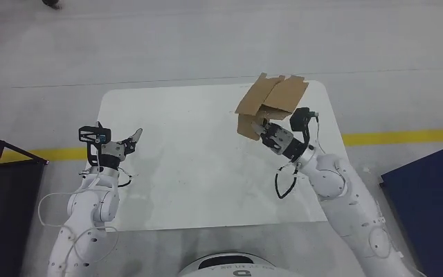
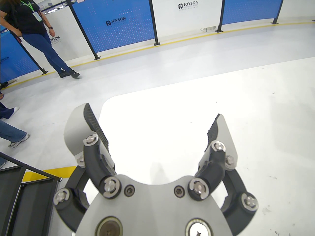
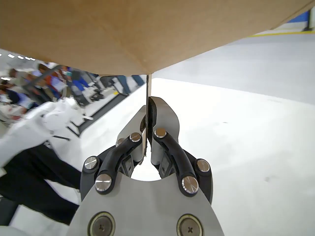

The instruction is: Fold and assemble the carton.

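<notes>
Two grippers are positioned over one white table (image 1: 194, 173). At the left of the top view, the left gripper (image 1: 131, 140) (image 2: 152, 114) is above the table's left edge, its fingers spread wide with nothing between them. At the upper right of the top view, the brown carton (image 1: 270, 100) (image 3: 135, 20) is partly unfolded near the table's far right corner, flaps open. Just below it in the frame, the right gripper (image 1: 261, 130) (image 3: 149, 109) pinches a thin cardboard panel of the carton edge-on. The carton is held clear of the table.
</notes>
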